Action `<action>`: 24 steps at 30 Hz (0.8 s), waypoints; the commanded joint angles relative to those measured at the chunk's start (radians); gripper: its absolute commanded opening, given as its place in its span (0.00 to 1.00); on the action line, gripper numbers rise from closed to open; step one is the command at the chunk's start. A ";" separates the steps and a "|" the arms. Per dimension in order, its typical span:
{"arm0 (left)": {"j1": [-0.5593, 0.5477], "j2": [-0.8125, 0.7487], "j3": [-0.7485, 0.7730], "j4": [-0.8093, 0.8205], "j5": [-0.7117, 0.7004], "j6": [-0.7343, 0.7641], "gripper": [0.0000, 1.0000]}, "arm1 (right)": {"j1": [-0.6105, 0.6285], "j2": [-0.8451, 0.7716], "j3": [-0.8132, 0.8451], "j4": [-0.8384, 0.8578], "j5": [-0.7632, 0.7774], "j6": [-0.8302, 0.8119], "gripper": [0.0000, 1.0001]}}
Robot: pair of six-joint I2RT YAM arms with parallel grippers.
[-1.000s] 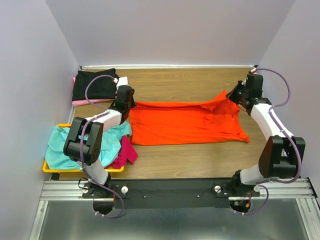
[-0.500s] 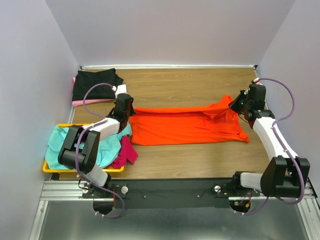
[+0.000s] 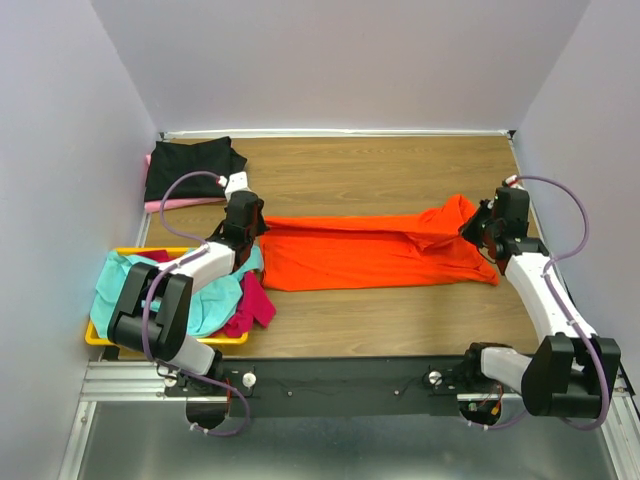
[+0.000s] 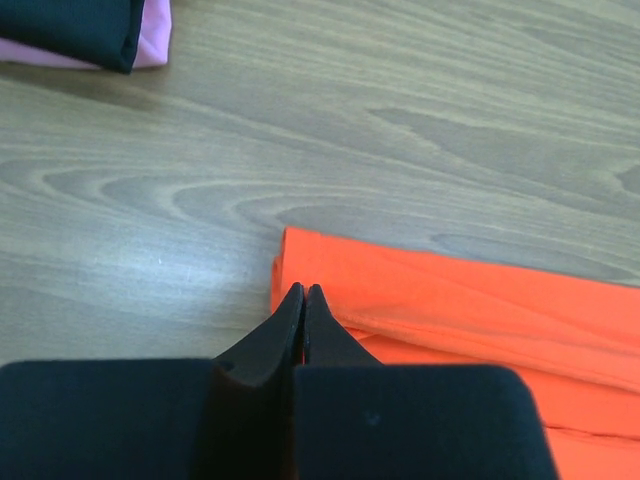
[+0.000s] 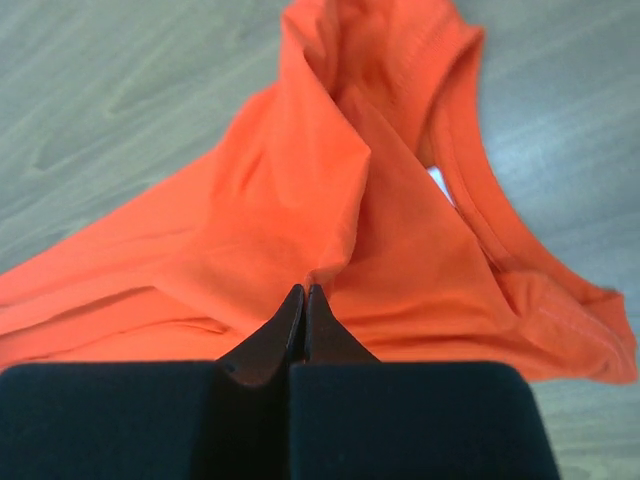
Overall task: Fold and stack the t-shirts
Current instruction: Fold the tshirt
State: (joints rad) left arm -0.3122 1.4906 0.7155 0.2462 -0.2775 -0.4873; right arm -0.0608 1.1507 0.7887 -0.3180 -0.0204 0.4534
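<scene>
Orange t-shirt [image 3: 370, 256] — soft, rumpled; right gripper [image 5: 304, 291] pinches it; left gripper [image 4: 304, 291] closed.

Orange t-shirt [image 3: 375, 250]: bright, stretched lengthwise across the desk's middle, its far edge folded over; the neck end on the right is bunched and raised.
Black t-shirt [image 3: 190, 168]: folded, far-left corner, on top of the pale pink t-shirt [image 3: 170, 205].
Teal t-shirt [image 3: 120, 295]: crumpled, near left.
Magenta t-shirt [image 3: 257, 300]: crumpled, touching the teal one's right side.

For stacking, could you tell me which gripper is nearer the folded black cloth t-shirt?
Left. The left gripper is just right of the folded black cloth t-shirt; the right gripper is at the bright orange cloth t-shirt's far end.
</scene>
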 commanded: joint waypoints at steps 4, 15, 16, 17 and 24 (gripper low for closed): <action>-0.005 -0.070 -0.047 -0.047 -0.075 -0.037 0.74 | -0.007 -0.078 -0.058 -0.026 0.223 0.030 0.73; -0.120 -0.170 0.004 0.046 -0.066 0.026 0.80 | 0.024 -0.158 -0.129 0.108 -0.078 -0.053 0.70; -0.129 -0.170 -0.001 0.104 -0.016 0.032 0.80 | 0.030 -0.143 -0.134 0.115 -0.113 -0.058 0.69; -0.131 -0.165 -0.002 0.132 0.007 0.036 0.80 | 0.058 -0.099 -0.134 0.128 -0.116 -0.062 0.67; -0.148 -0.138 -0.011 0.219 0.090 0.088 0.80 | 0.283 0.018 -0.118 0.160 0.008 -0.062 0.60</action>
State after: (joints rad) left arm -0.4526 1.3476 0.7044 0.3882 -0.2405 -0.4454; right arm 0.1669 1.1469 0.6777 -0.2028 -0.0387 0.4072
